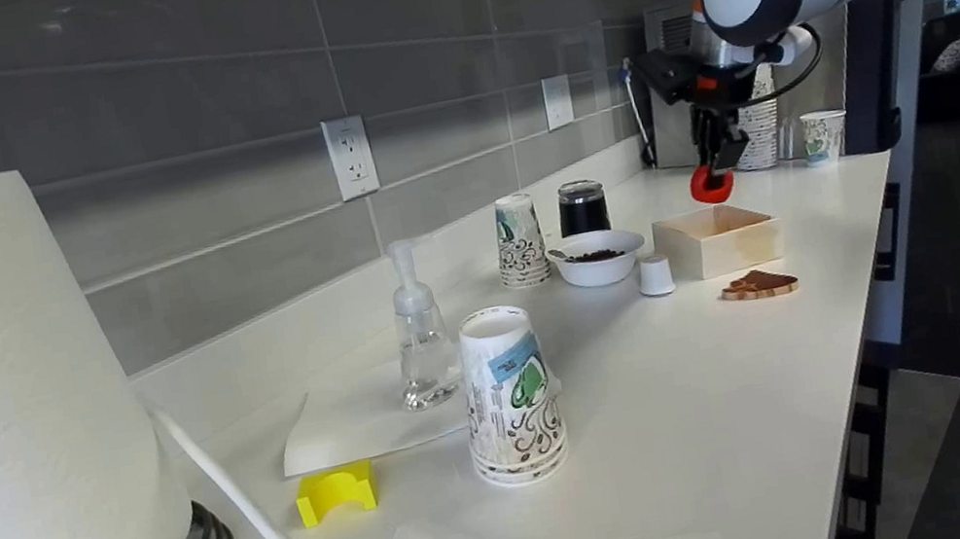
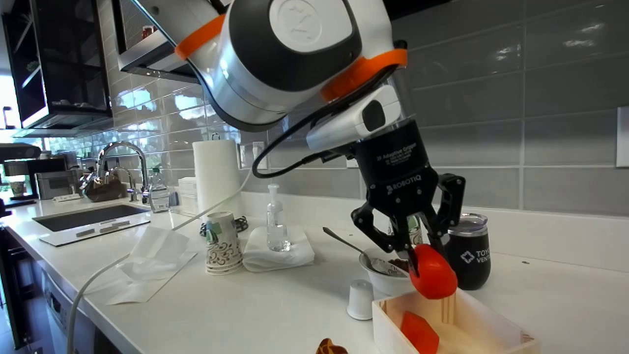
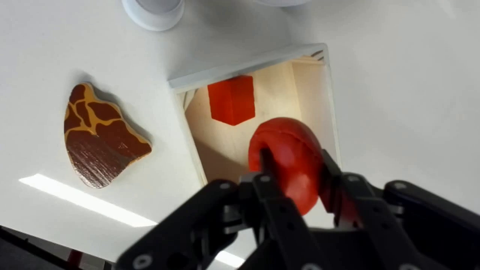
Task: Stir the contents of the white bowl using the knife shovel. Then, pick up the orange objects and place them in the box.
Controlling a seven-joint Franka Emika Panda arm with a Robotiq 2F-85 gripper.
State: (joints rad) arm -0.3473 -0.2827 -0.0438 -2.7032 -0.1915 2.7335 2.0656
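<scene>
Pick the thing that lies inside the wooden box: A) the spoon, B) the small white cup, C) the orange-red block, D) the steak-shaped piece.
C: the wrist view shows the orange-red block within the walls of the box, while the steak-shaped piece lies outside it.

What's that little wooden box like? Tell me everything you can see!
The box looks like pale wood, with low straight walls, striped marks at some corners and an open top. It sits flat on the white counter, near the white bowl but apart from it. An orange-red block is inside, close to one wall. Above the box, the gripper holds a rounded red piece.
</scene>
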